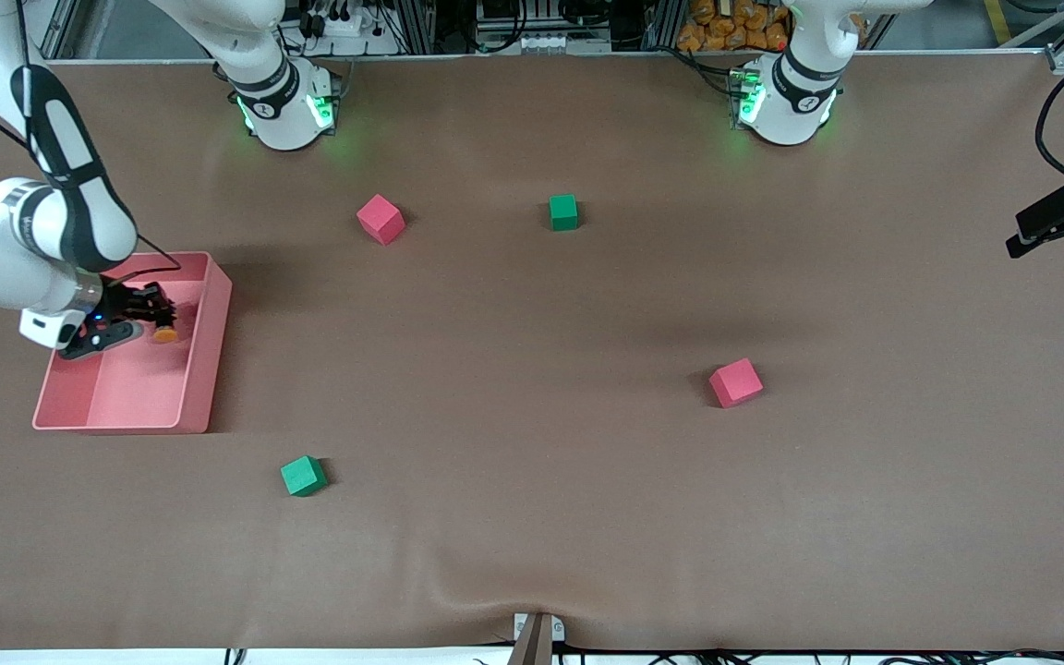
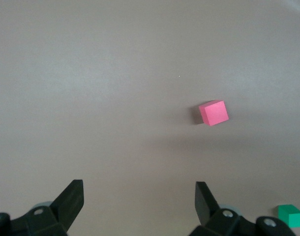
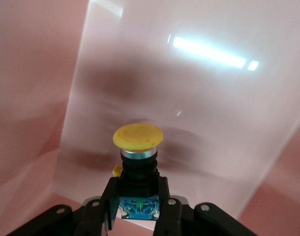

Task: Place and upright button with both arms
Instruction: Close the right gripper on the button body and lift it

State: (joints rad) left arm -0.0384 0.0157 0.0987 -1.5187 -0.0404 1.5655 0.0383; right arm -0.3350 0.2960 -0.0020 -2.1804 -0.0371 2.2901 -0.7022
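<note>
My right gripper point(image 1: 146, 312) is inside the pink bin point(image 1: 204, 360), shut on the button point(image 1: 163, 331). In the right wrist view the fingers point(image 3: 110, 196) clamp the button's black body point(image 3: 138, 169), with the orange cap point(image 3: 138, 137) pointing away from the gripper toward the bin's wall and the bluish end between the jaws. My left gripper point(image 1: 1058, 222) waits at the left arm's end of the table, above it. In the left wrist view its fingers point(image 2: 71, 199) stand wide apart and empty point(image 2: 138, 196).
A red cube point(image 1: 380, 219) and a green cube point(image 1: 563, 211) lie near the arm bases. Another red cube point(image 1: 735, 382) point(image 2: 213, 112) lies toward the left arm's end. A green cube point(image 1: 303, 476) point(image 2: 290, 216) lies nearer the front camera, beside the bin.
</note>
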